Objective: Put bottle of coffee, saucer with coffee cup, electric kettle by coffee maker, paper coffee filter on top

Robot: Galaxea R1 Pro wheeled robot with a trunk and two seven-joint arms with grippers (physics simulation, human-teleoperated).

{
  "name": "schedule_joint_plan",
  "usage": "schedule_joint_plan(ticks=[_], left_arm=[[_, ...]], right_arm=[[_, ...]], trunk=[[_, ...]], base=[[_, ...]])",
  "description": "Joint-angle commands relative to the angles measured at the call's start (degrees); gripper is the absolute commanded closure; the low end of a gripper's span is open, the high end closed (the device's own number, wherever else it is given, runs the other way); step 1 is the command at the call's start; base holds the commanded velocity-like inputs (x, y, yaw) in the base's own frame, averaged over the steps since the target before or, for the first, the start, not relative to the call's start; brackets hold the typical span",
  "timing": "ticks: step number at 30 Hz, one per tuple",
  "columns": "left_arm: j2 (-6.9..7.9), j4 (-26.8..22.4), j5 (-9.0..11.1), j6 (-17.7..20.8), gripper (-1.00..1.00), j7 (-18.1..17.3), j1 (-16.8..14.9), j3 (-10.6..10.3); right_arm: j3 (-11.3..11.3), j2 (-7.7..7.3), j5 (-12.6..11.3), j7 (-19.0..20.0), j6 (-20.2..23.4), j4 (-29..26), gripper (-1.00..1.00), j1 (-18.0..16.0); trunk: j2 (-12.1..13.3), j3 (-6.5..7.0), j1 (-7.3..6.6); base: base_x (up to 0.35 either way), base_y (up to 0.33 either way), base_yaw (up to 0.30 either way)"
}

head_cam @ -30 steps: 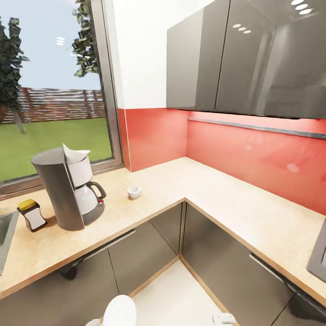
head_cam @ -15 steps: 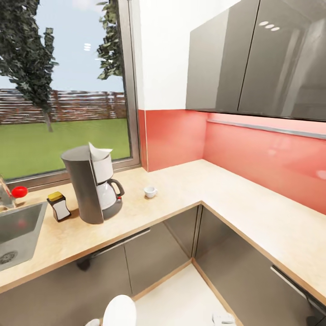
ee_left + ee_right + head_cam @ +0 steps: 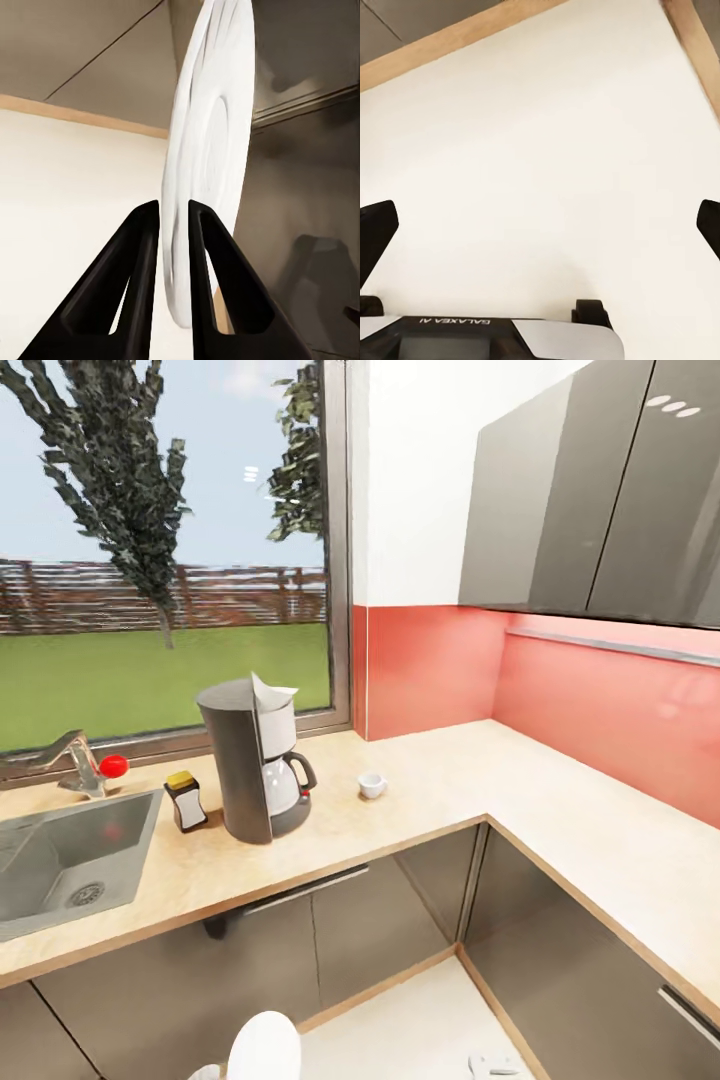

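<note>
Coffee maker: tall, dark grey, upright on bench below the window; glass carafe seated in it.
Paper coffee filter: white, pointed, sitting on top of the coffee maker.
Bottle of coffee: yellow cap, white label, upright just beside the maker, sink side.
Coffee cup: white, upright on bare bench, near the maker's other side.
Saucer: white, held on edge, rim pinched between left gripper fingers.

coffee maker: 1 | bottle of coffee: 1 | coffee cup: 1 | saucer: 1 | paper coffee filter: 1
</note>
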Motion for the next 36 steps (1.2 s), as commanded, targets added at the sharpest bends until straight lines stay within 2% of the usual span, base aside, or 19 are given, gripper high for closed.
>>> schedule_joint_plan(ticks=[1, 29, 36], left_arm=[[0.02, 0.04, 0.25, -0.47, 1.0, 0.06, -0.07, -0.48], [0.09, 0.92, 0.62, -0.47, 1.0, -0.01, -0.07, -0.47], [0.03, 0.92, 0.6, -0.47, 1.0, -0.03, -0.07, -0.47]], right_arm=[[0.49, 0.01, -0.52, -0.12, -0.18, 0.04, -1.0, -0.04], [0.49, 0.01, -0.52, -0.12, -0.18, 0.04, -1.0, -0.07], [0.49, -0.03, -0.4, -0.12, -0.17, 0.1, -1.0, -0.03]], trunk=[[-0.11, -0.08, 0.03], [-0.11, 1.02, 0.03], [-0.11, 1.08, 0.03]], base=[[0.0, 0.0, 0.272], [-0.055, 0.036, 0.271], [0.0, 0.0, 0.065]])
